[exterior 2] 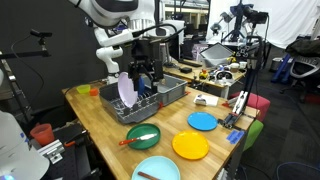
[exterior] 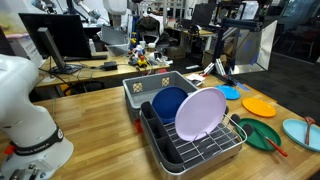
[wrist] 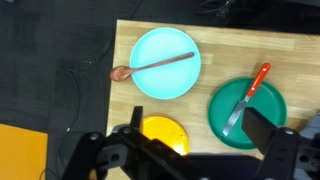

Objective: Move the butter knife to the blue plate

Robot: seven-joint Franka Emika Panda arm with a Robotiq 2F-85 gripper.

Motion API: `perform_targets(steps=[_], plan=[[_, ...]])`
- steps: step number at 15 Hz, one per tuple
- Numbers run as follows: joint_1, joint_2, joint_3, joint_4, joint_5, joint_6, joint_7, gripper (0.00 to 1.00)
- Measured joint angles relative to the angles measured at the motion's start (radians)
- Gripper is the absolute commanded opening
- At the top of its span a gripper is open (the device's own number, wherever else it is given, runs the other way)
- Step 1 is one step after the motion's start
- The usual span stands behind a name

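The claw (wrist: 185,150) hangs open above the desk (wrist: 220,40) while the butter knife (wrist: 247,98) lies on the green plate (wrist: 222,108), away from the blue plate (exterior 2: 202,121).

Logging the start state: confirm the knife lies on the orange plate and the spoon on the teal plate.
Wrong plate. The wrist view shows the knife on the green plate, not the orange one. The spoon does lie on the teal plate.

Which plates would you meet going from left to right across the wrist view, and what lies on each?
Pale teal plate, wooden spoon across it → green plate, butter knife on it. The orange plate is left out: it sits below the teal one, sharing its span.
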Motion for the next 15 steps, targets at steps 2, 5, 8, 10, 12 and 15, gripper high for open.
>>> perform_targets(steps=[2, 5, 8, 10, 12, 15], plan=[[0.006, -0.003, -0.002, 0.0, 0.038, 0.0, -0.062, 1.0], [0.006, -0.003, -0.002, 0.0, 0.037, -0.001, -0.057, 1.0], [0.006, -0.003, -0.002, 0.0, 0.037, -0.001, -0.057, 1.0], [0.007, -0.002, -0.001, -0.001, 0.04, -0.001, -0.06, 1.0], [0.021, 0.007, 0.001, -0.014, 0.068, 0.0, -0.088, 1.0], [0.058, 0.04, 0.004, -0.069, 0.147, 0.009, -0.163, 1.0]])
